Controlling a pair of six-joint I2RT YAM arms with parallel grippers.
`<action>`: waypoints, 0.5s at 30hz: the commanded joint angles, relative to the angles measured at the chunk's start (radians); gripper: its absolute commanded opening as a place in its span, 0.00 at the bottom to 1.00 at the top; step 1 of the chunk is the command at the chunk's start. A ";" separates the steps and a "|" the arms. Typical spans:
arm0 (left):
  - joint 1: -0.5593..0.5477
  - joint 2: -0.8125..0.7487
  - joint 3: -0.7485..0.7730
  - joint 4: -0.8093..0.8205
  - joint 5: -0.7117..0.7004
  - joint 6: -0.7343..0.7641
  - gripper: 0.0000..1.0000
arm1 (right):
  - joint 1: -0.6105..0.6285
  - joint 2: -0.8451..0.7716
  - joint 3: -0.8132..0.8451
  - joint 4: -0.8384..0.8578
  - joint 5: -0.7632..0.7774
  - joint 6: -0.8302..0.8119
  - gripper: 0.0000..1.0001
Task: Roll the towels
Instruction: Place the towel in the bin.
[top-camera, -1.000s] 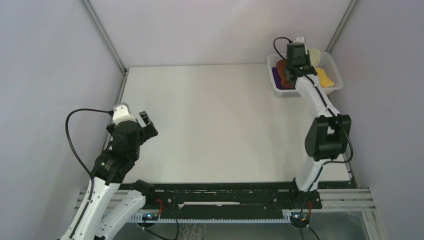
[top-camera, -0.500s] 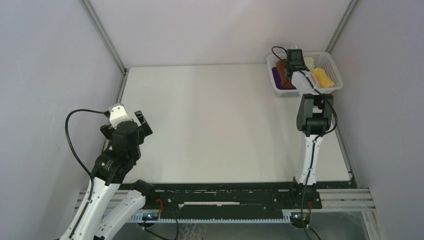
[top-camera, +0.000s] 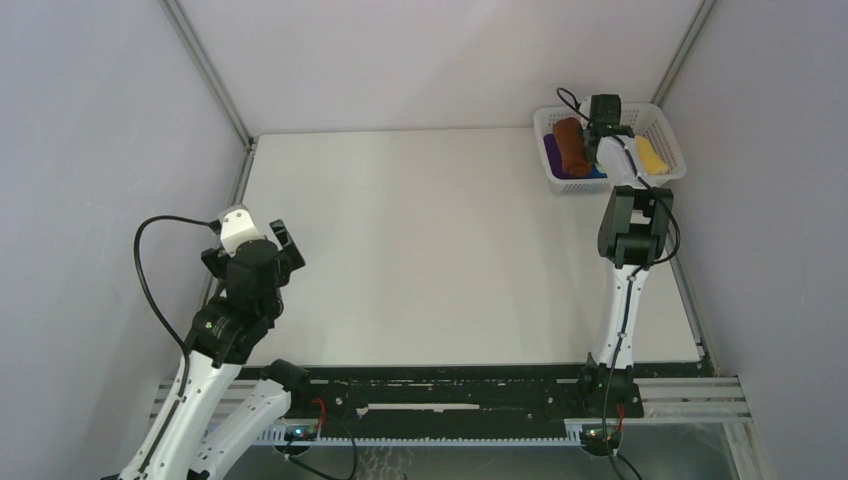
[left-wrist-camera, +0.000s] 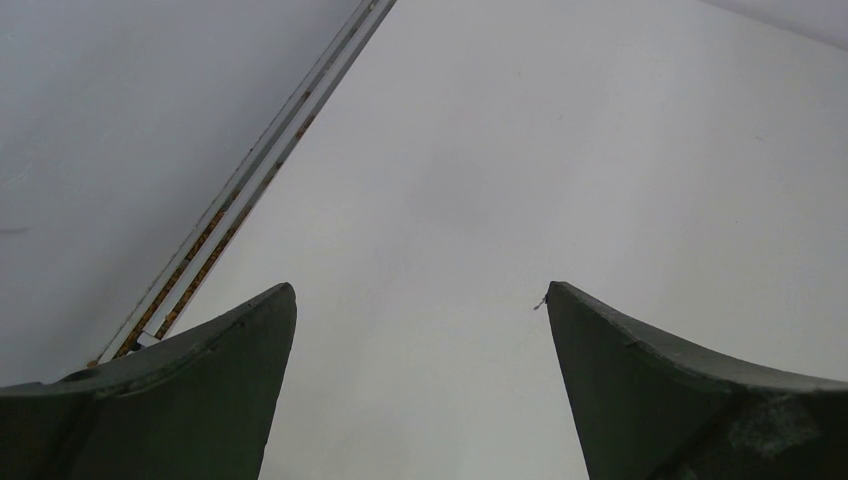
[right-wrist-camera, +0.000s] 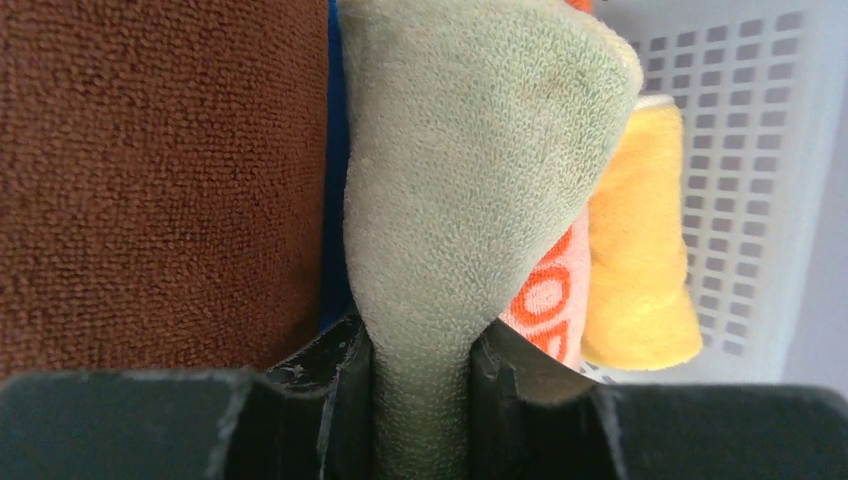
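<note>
Placing a rolled towel into the basket looks to be the step in hand, with the rolling already done. At the left, the left gripper (top-camera: 287, 250) hangs above the table (top-camera: 430, 250) with its jaws spread wide and nothing between them; its wrist view shows only bare surface. Far across, in the back right corner, the white basket (top-camera: 672, 137) holds several towels. The rust-brown towel (right-wrist-camera: 150, 180) lies at the basket's left side, untouched. Just to its right, past a sliver of blue roll (right-wrist-camera: 335, 200), the right gripper (right-wrist-camera: 420, 352) is clamped narrowly on a fold of the pale green-cream towel (right-wrist-camera: 470, 170), which stands up from the jaws. Further right sit the orange lettered roll (right-wrist-camera: 545, 300) and the yellow roll (right-wrist-camera: 640, 240), touching each other. The next move probably calls for opening the right gripper, so the pinched cloth stays in the basket with its neighbours. It is already rolled and can stay there.
</note>
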 joint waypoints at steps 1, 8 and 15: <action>0.005 0.003 -0.019 0.031 -0.014 0.017 1.00 | -0.008 0.029 0.042 -0.077 -0.171 0.025 0.12; 0.007 -0.008 -0.020 0.031 -0.010 0.017 1.00 | -0.008 0.021 0.015 -0.119 -0.236 0.025 0.15; 0.007 -0.026 -0.024 0.033 -0.001 0.016 1.00 | -0.010 -0.018 -0.025 -0.109 -0.218 0.020 0.28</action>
